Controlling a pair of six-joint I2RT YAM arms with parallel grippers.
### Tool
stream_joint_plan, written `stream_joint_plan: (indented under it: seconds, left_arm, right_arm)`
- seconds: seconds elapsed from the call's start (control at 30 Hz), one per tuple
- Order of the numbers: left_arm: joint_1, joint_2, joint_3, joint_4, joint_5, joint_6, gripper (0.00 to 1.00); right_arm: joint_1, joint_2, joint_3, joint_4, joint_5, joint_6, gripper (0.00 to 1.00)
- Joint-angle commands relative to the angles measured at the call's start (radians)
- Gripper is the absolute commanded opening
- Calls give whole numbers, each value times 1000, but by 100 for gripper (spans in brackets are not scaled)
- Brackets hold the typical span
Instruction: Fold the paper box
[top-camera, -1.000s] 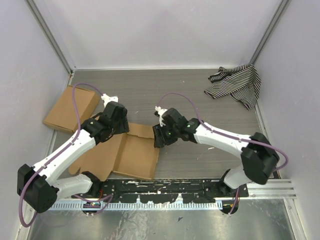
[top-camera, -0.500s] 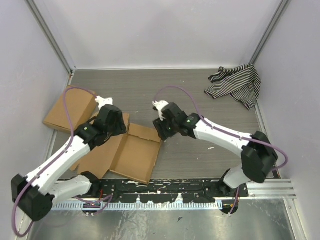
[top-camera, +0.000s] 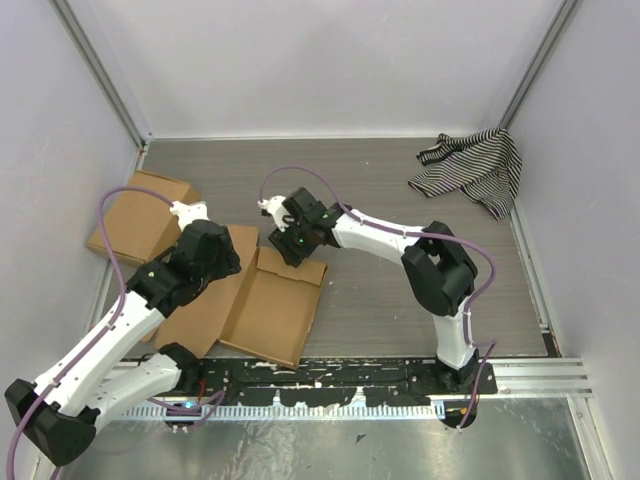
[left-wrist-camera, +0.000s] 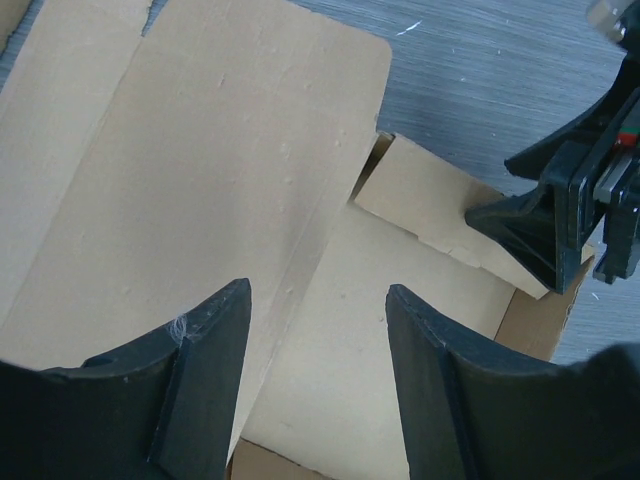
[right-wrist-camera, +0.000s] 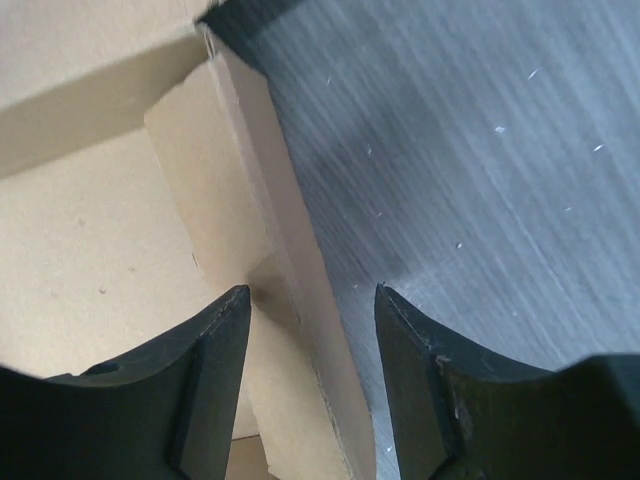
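The paper box (top-camera: 262, 305) lies partly folded on the table, a brown die-cut mailer with its side walls standing, its lid open to the left and its far flap raised a little. My left gripper (top-camera: 228, 264) is open and empty above the box's left panel (left-wrist-camera: 200, 180). My right gripper (top-camera: 287, 247) is open at the box's far edge. In the right wrist view its jaws (right-wrist-camera: 312, 300) straddle the raised edge flap (right-wrist-camera: 270, 250) without closing on it. The right gripper also shows in the left wrist view (left-wrist-camera: 560, 225), its tip at the small far flap (left-wrist-camera: 440, 205).
A blockier brown cardboard box (top-camera: 140, 215) lies at the far left by the wall. A black-and-white striped cloth (top-camera: 475, 170) is bunched in the far right corner. Grey walls close in three sides. The arms' mounting rail (top-camera: 330, 375) runs along the near edge.
My right gripper has moved left along the box's far edge, its arm now stretched out. My left gripper has drawn back to the left and nearer. The box has shifted slightly.
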Motion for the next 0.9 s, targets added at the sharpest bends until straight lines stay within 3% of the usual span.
stream_joint_plan:
  seconds: [0.0, 0.13, 0.23, 0.33, 0.5, 0.6, 0.87]
  left_arm:
    - [2, -3, -4, -7, -23, -12, 63]
    - [1, 21, -5, 3, -26, -7, 63]
    - [2, 46, 5, 14, -18, -2, 63]
    - [2, 75, 20, 23, -2, 4, 63]
    - [2, 127, 39, 48, 20, 6, 63]
    - [2, 170, 57, 57, 29, 6, 63]
    - [2, 315, 111, 89, 61, 36, 63]
  right_arm:
    - [1, -53, -35, 11, -57, -9, 56]
    - [2, -51, -93, 8, 65, 63, 36]
    - [-10, -71, -165, -8, 271, 153, 15]
    - [-59, -122, -280, -37, 455, 311, 2]
    - [-154, -316, -563, 16, 545, 522, 1]
    - [-155, -414, -649, 43, 566, 615, 2]
    - [-154, -460, -693, 116, 535, 699, 30]
